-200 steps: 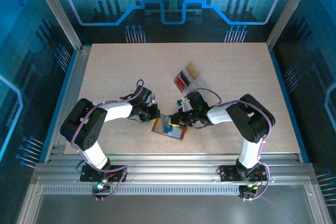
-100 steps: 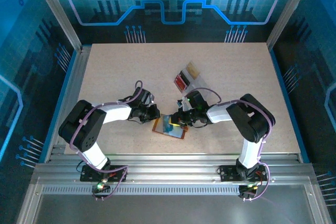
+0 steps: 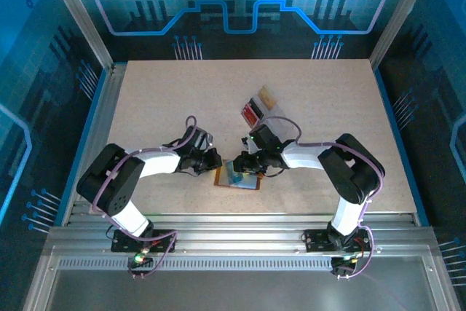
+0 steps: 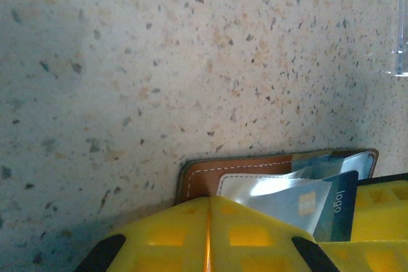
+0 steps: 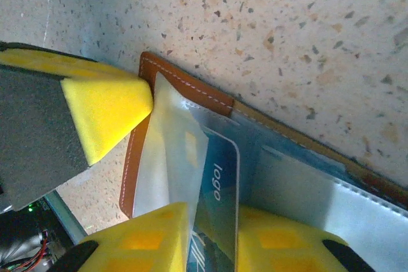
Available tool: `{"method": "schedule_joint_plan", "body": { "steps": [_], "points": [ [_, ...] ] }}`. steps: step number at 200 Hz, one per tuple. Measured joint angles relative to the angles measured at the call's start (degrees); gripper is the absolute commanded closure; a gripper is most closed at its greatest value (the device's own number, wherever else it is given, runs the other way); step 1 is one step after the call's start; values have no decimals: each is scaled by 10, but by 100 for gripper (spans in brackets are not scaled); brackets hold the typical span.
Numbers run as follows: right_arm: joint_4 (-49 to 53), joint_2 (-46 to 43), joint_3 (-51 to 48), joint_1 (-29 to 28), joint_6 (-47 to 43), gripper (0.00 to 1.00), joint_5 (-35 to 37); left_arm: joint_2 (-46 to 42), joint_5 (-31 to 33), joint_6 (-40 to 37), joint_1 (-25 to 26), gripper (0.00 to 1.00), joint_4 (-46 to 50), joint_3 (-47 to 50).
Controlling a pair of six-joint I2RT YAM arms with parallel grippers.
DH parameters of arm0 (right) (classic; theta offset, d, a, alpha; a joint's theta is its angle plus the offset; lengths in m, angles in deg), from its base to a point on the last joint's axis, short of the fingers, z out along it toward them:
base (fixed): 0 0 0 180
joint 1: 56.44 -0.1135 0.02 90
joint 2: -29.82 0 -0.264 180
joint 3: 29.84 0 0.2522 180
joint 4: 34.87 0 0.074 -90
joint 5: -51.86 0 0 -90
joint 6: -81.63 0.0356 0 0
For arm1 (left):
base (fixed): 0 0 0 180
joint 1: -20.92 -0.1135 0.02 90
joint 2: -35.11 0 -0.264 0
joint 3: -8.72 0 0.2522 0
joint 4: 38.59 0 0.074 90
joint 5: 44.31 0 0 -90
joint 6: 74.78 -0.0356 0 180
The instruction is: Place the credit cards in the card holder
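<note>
One blue credit card point(image 5: 218, 183), printed with the word "logo", is seen lying on the opened brown leather card holder point(image 5: 185, 83). One long edge is tucked under a translucent pocket. The card's face is exposed in the gap between the jaws of the right gripper point(image 5: 213, 221), which are held a little apart and are not clamped on anything. They are judged to be parted so that the card can be left in the pocket or nudged deeper.

The jaws of the left gripper point(image 4: 207, 221) are pressed together with nothing between them. Their tip is set on the leather corner just beyond and to one side of the right jaws. This hold is judged to be meant to pin the holder to the speckled table point(image 4: 191, 62) so that it cannot slide while the card is worked in.

Much is concealed. The card's near end is covered by the right fingers point(image 5: 146, 237), so how far it is seated cannot be told. A teal edge beyond the left jaws may be a second card or only a pocket; which cannot be decided. From above, only part of the holder is covered by the grippers. A clear tray point(image 3: 260, 109) is set well beyond the right jaws, and its red and tan cards are too small to read.
</note>
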State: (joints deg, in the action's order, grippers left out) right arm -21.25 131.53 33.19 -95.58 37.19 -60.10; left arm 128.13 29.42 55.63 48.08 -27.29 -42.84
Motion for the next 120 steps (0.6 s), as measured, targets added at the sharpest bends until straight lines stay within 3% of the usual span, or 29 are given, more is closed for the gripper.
{"method": "schedule_joint_plan", "body": {
  "steps": [69, 120],
  "points": [
    [93, -22, 38, -28, -26, 53, 80, -2, 2, 2, 7, 92, -5, 4],
    [186, -35, 76, -33, -60, 52, 135, -4, 2, 1, 11, 92, -2, 3]
  ]
}}
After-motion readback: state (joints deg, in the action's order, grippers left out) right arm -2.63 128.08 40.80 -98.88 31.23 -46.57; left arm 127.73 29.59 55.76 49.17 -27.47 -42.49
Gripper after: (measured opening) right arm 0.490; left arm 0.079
